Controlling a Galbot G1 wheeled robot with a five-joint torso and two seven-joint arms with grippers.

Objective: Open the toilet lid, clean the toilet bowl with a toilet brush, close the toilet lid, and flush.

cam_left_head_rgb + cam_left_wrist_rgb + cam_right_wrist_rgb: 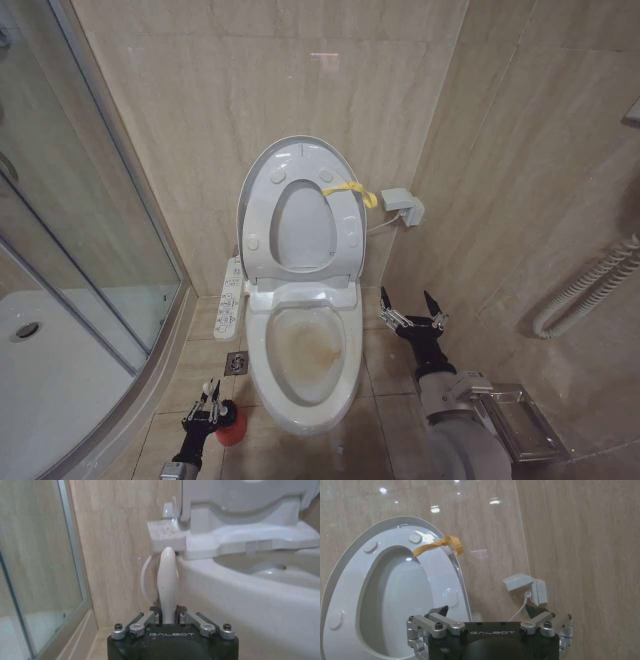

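Beige tiled walls close in this small bathroom, with a glass shower screen (90, 200) curving along my left side and the tiled floor (395, 425) running under everything. Low on the left, my left claw (205, 405) is clamped on the pale handle of the toilet brush (166, 581), which stands upright between the fingers just beside the bowl's outer wall; the red cup holder (232, 425) sits on the floor right against that claw. At the centre, the toilet bowl (305, 345) lies exposed, brownish-yellow staining spread across its inside, with the button panel (230, 298) along its left flank. Above it the toilet lid (300, 155) and the seat ring (300, 225) both stand raised against the back wall, the yellow loop tag (352, 190) hanging at the rim. To the right, my right claw (412, 312) hovers beside the bowl with its fingers spread wide and nothing between them, well apart from the lid. I judge the opening step done and the cleaning step in hand: the brush is gripped but not yet in the bowl. The next move calls for lifting the brush clear of its holder, carrying the bristle head over the rim, and bringing it down onto the stained patch without knocking the panel.
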